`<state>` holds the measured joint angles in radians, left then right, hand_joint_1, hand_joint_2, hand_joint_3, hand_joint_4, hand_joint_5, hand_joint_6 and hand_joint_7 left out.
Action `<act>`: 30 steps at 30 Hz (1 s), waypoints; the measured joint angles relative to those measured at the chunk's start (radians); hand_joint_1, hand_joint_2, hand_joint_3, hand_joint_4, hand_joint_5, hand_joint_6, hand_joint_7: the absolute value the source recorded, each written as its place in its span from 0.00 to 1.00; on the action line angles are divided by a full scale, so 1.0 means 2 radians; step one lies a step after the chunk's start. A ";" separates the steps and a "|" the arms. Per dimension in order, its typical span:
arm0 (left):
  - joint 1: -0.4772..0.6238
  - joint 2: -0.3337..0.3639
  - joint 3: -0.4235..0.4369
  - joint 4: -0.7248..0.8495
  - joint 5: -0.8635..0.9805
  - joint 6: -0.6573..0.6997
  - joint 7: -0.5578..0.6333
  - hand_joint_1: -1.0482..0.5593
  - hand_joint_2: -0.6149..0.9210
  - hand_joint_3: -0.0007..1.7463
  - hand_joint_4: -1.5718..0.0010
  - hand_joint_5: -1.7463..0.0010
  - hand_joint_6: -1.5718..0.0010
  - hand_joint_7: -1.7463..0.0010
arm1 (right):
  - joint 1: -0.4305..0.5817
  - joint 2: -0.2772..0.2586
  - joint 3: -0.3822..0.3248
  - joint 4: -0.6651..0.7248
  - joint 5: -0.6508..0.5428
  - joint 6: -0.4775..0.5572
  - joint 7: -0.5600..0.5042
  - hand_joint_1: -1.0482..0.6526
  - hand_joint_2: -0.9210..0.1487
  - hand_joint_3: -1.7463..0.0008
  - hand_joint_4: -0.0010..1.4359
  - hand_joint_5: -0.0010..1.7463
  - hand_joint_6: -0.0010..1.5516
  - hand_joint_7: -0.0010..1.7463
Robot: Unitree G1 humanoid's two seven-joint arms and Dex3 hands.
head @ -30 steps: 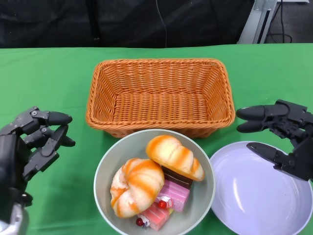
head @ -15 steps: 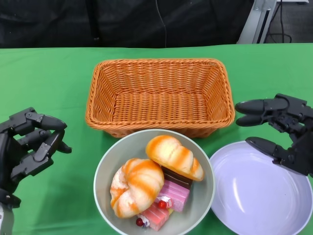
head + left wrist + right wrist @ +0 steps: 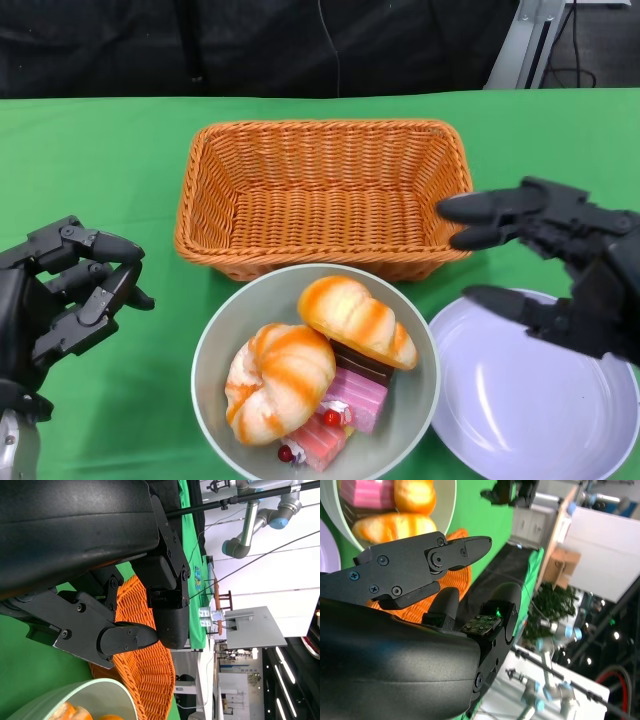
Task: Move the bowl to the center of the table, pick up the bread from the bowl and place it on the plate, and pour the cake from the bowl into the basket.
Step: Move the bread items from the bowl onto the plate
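Green tabletop (image 3: 90, 160) spread wide, and at the back sits the wicker basket (image 3: 325, 195), nothing in it. Just in front, touching its near rim, the bowl (image 3: 215, 345) carries two orange-striped bread rolls (image 3: 355, 320) over pink cake slices (image 3: 350, 400). Pale purple plate (image 3: 530, 390) right beside the bowl. Right hand (image 3: 560, 270) hovers above the plate's far edge, fingers spread, holding nothing. Left hand (image 3: 65, 295) hangs left of the bowl, fingers loosely curled, tips close together, holding nothing.
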<state>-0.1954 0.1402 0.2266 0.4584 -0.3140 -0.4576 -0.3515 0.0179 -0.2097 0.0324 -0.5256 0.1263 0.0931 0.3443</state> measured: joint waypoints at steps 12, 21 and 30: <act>0.000 -0.010 -0.001 -0.001 0.018 0.000 0.011 0.57 0.84 0.41 0.41 0.31 0.37 0.46 | -0.003 -0.025 0.045 -0.065 -0.037 0.063 0.006 0.32 0.03 1.00 0.33 0.57 0.34 0.26; 0.000 -0.012 -0.001 -0.001 0.023 0.000 0.014 0.57 0.84 0.41 0.41 0.32 0.37 0.48 | -0.014 -0.030 0.077 -0.102 -0.085 0.095 0.004 0.25 0.03 1.00 0.41 0.48 0.36 0.22; 0.000 -0.017 -0.004 0.009 0.045 -0.016 0.024 0.56 0.84 0.43 0.40 0.33 0.37 0.49 | -0.023 -0.030 0.119 -0.116 -0.151 0.113 -0.005 0.22 0.02 1.00 0.49 0.38 0.42 0.10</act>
<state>-0.1961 0.1063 0.2191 0.4768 -0.2244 -0.4899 -0.3028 -0.0280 -0.2702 0.2702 -0.7571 -0.1756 0.3197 0.3336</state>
